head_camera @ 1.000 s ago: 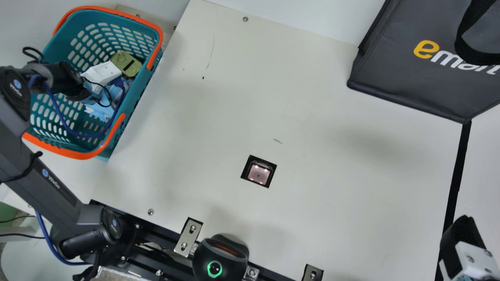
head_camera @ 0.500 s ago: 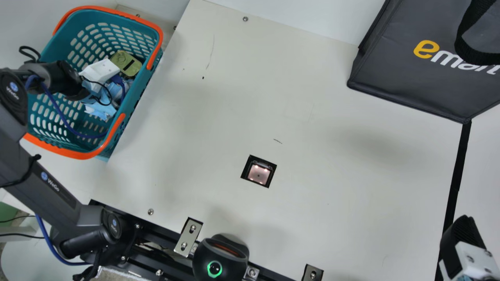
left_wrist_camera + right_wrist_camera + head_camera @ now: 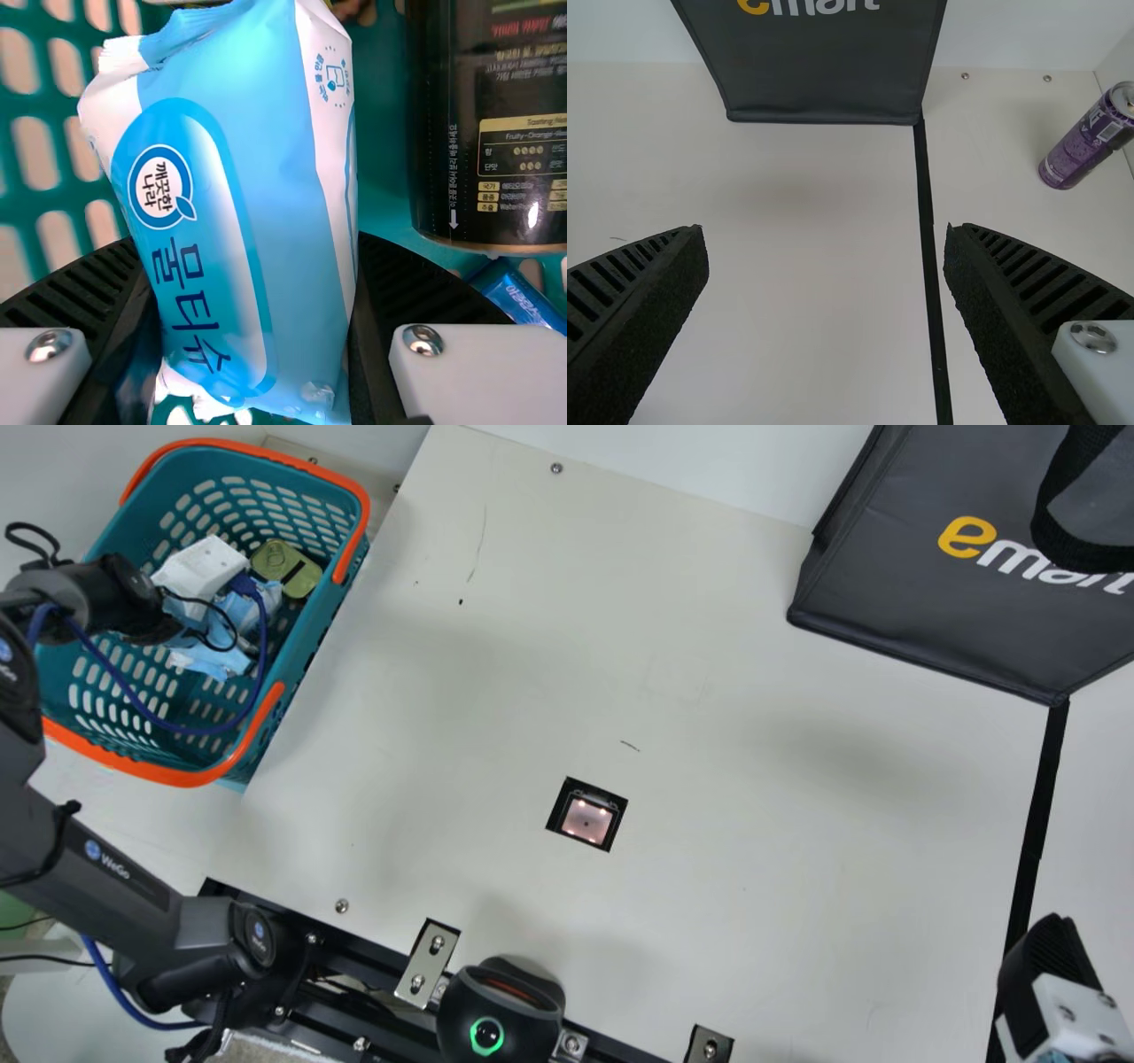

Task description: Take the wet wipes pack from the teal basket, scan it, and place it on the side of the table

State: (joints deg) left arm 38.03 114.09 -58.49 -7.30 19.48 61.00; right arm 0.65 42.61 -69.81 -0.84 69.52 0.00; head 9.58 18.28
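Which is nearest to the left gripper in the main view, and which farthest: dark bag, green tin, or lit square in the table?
1. Green tin, in the teal basket at the left.
2. Lit square, around mid-table.
3. Dark bag, at the far right.

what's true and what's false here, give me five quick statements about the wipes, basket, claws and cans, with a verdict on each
1. The wet wipes pack is between the fingers of the left claw. True.
2. The right claw is gripping the purple can. False: it is open with nothing in it, and the purple can stands on the table.
3. The green tin is in the teal basket. True.
4. The wet wipes pack lies on the table beside the dark bag. False: it is inside the teal basket.
5. A lit square window is set into the table. True.
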